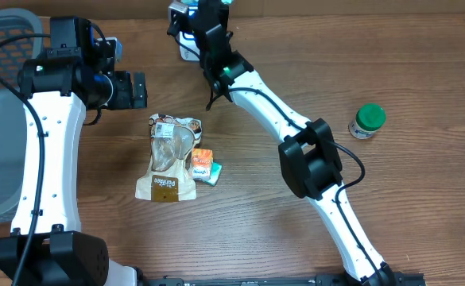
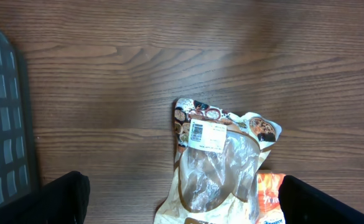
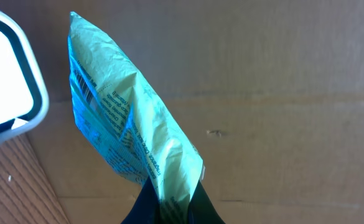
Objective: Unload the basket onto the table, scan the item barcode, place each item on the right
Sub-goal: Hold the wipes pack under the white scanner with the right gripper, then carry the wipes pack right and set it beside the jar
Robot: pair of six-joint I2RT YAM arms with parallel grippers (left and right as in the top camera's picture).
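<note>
— Where is the item sitting right now?

— I'm holding the pale green packet [image 3: 126, 118] up in the right gripper [image 3: 169, 202], with the jaws pinched together on one end of it. It's hanging in the air just beside the white scanner [image 3: 7, 81] at the far side of the table, and the barcode [image 3: 85, 87] is showing on the upper part nearest that unit.

— How is it behaving in the grip?

— I'm reading it as light and soft. It's thin, crinkly film that's creasing along its length, so it's flopping rather than standing stiff. I'm also judging the film to be slippery, so I'm favouring a pinch on the end seam, clear of the printed code. That's where the fingers are biting now.

— And the other arm?

— The left gripper [image 1: 133, 90] is hovering with its jaws wide apart, gripping nothing, above the windowed snack pouch [image 2: 219, 168] lying flat on the wood. An orange sachet [image 1: 203, 161] is lying against that pouch's side.
</note>
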